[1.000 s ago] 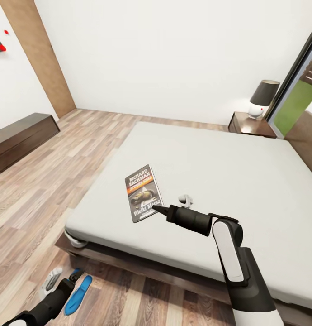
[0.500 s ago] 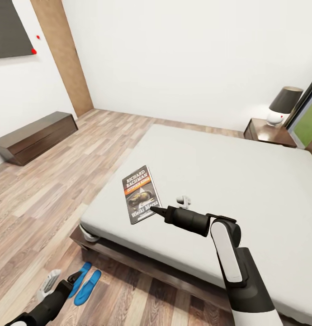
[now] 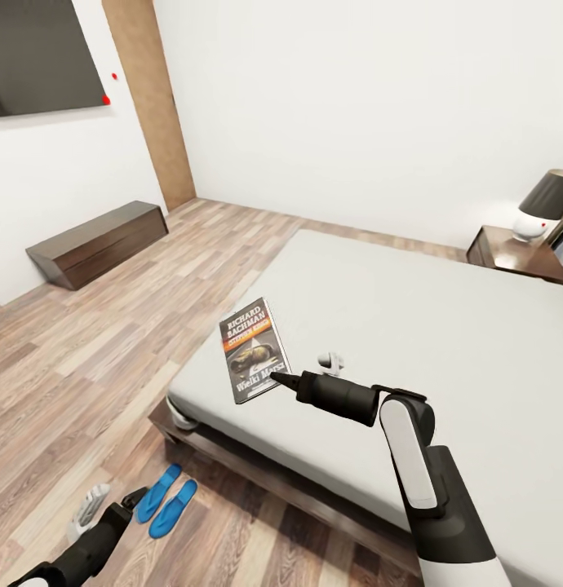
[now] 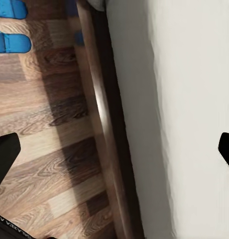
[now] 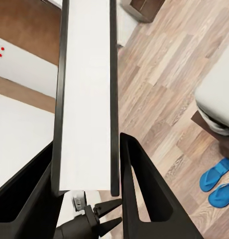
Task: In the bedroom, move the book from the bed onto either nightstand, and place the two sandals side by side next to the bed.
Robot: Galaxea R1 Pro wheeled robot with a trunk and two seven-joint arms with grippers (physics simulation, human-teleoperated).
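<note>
Across the bed (image 3: 445,326), its pale mattress spreads under my right arm, with the nightstand (image 3: 522,254) and its black-shaded lamp (image 3: 539,204) at the bed's far corner. On the floor beside the bed's near corner lie the two sandals (image 3: 169,497), side by side. My right end effector (image 3: 283,380) is closed on the book (image 3: 254,348), gripping its edge just above the mattress. My left end effector (image 4: 114,149) hangs open near the bed frame, holding nothing.

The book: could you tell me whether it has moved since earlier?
Yes: held by the right gripper, the book has shifted toward the left edge of the bed.
</note>
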